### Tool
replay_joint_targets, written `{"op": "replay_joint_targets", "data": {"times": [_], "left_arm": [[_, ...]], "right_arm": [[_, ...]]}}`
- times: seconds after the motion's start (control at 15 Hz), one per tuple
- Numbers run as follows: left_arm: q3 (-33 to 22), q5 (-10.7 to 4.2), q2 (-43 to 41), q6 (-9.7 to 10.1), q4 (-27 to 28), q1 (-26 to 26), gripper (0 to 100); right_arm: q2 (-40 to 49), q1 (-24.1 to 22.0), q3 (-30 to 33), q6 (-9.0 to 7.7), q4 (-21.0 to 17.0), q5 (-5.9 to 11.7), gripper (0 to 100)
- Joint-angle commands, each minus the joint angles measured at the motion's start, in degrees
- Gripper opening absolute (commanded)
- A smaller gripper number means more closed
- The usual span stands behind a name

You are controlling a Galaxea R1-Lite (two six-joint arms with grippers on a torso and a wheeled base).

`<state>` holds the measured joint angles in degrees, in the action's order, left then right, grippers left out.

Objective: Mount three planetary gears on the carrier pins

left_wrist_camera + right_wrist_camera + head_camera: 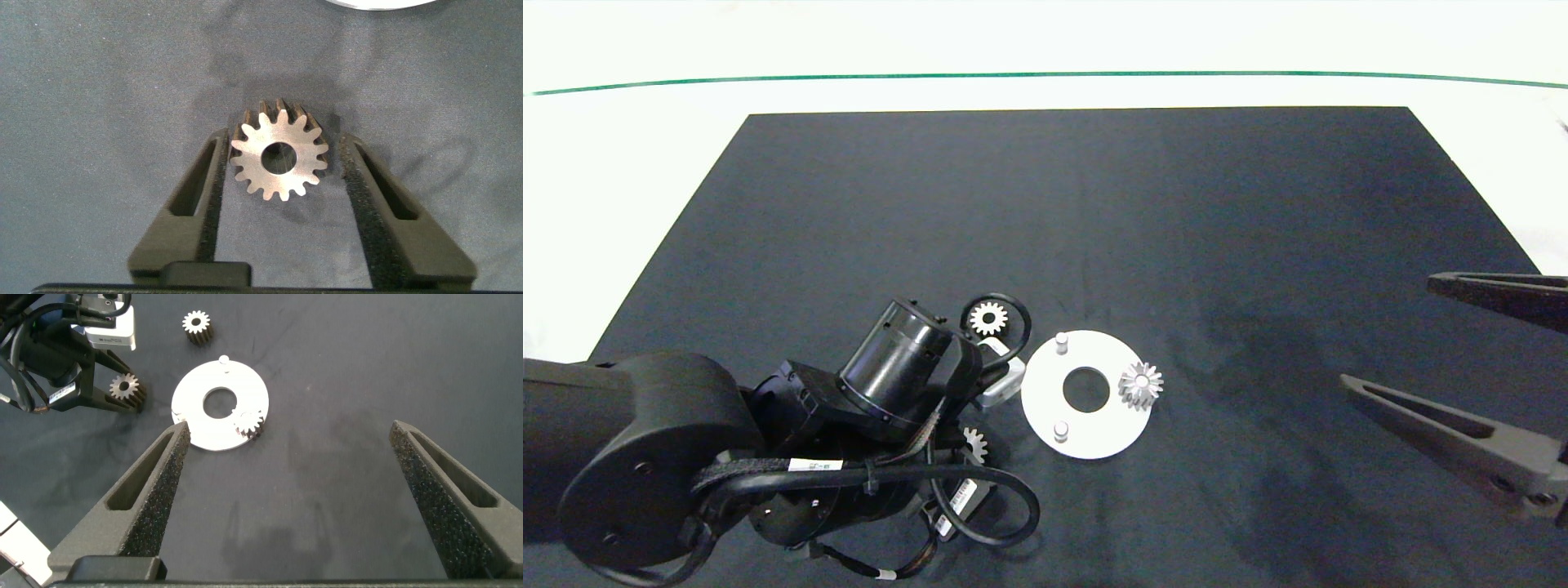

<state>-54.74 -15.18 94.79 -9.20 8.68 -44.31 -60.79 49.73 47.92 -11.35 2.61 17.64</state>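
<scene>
— Where is the left pincer [280,175]?

— Low over the dark mat [1094,204], near the desk's [645,147] front edge, just left of the white disc [1045,404]. Its fingers [186,204] stand on either side of a gear [279,158] that lies flat on the mat. They look spread, with thin gaps to the teeth, so it is not yet clamped.

— And the other gears?

— One gear [1141,385] sits on the peg at the disc's right side. Another gear [988,318] lies on the mat just behind the left arm, near the disc's back-left rim, ringed by a loop of black cable [1021,327].

— The remaining pegs?

— Two bare pegs: one peg [1061,341] at the back of the disc, one peg [1060,430] at the front.

— The right pincer [290,445]?

— Spread wide, holding nothing, at the desk's right edge, well apart from the disc.
</scene>
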Motion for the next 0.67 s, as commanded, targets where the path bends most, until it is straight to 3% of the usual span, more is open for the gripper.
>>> {"op": "replay_joint_targets", "data": {"times": [0.07, 0.47, 0.67], "left_arm": [[-0.02, -0.12, -0.05, -0.11, 0.02, -0.16, 45], [0.68, -0.20, 0.30, 0.06, -0.15, -0.25, 33], [2.79, -0.03, 0.04, -0.11, -3.23, -0.07, 27]], "right_arm": [[0.06, 0.02, -0.02, -0.08, 0.03, 0.11, 100], [0.33, -0.07, 0.24, -0.08, 0.03, 0.11, 100], [0.33, 0.02, 0.24, -0.08, 0.03, 0.11, 100]]}}
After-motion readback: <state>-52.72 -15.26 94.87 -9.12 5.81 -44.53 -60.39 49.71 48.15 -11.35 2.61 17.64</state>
